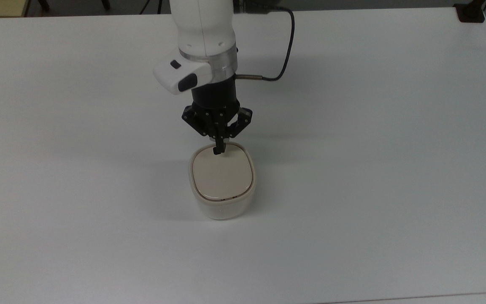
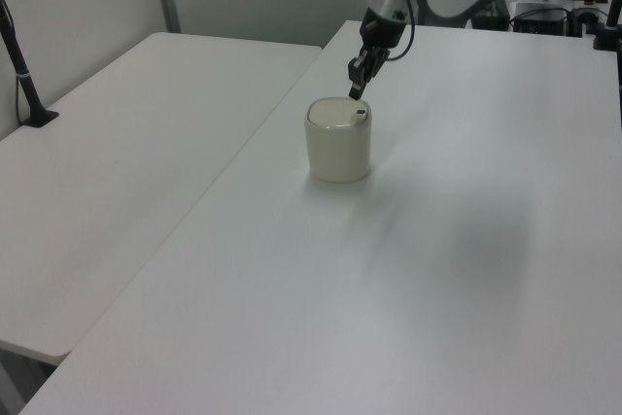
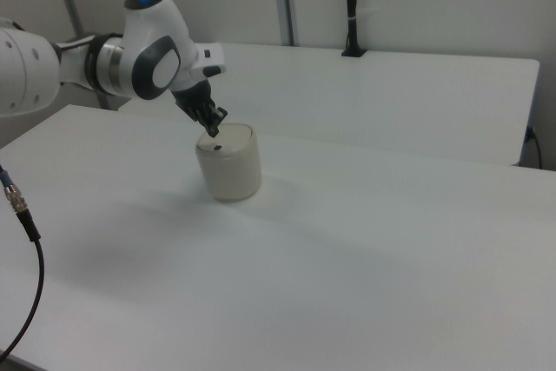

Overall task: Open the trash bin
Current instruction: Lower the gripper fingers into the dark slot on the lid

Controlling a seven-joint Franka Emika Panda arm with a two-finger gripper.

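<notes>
The trash bin (image 1: 222,185) stands upright in the middle of the white worktop (image 1: 373,169). It is small, cream-white and round at the corners. Its flat beige lid (image 1: 222,175) is down and shut. A small black button (image 3: 217,148) sits on the lid, near the far edge in the top view.

The hand (image 1: 219,150) is right above that far edge of the lid. Its two black fingers are pressed close together, and they hold nothing. The tips point down at the button. In the left view the tips are a tiny bit above the lid, so I cannot tell if they touch it.

Behind the hand, the white arm (image 1: 203,29) reaches back to the far end of the worktop. A dark cable (image 1: 287,46) loops beside it.
</notes>
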